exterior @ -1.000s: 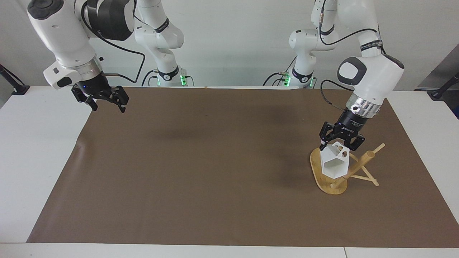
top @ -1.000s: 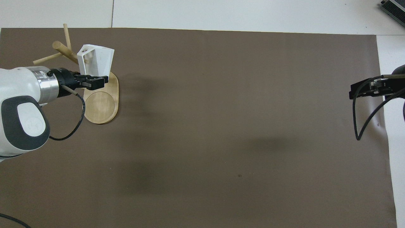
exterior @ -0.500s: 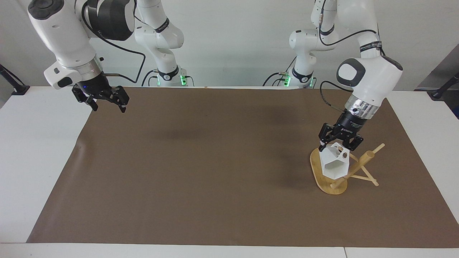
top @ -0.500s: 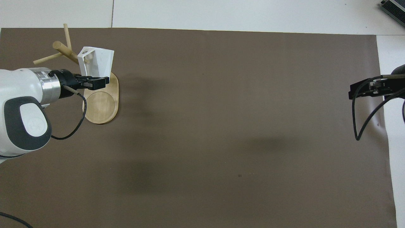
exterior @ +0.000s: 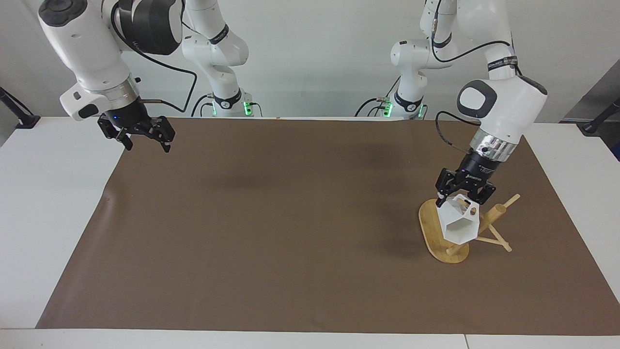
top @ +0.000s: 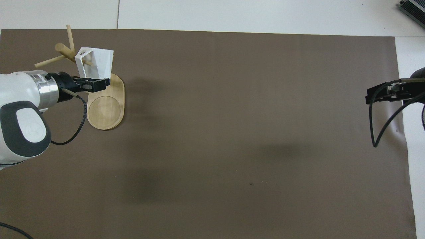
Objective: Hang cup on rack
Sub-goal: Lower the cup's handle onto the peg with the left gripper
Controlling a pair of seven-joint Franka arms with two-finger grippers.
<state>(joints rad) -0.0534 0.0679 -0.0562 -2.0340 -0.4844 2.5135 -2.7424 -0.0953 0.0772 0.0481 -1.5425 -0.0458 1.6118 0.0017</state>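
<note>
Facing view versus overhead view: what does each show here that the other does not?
Only the facing view shows both arm bases, the wall, and the hexagonal mouth of the white cup. Only the overhead view shows the round recess in the bamboo rack's base and the cup's tapered side. Both show the left end effector shut on the cup at the rack, over the brown mat at the left arm's end, a peg through the handle's hole, and the right end effector waiting over the mat's edge.
</note>
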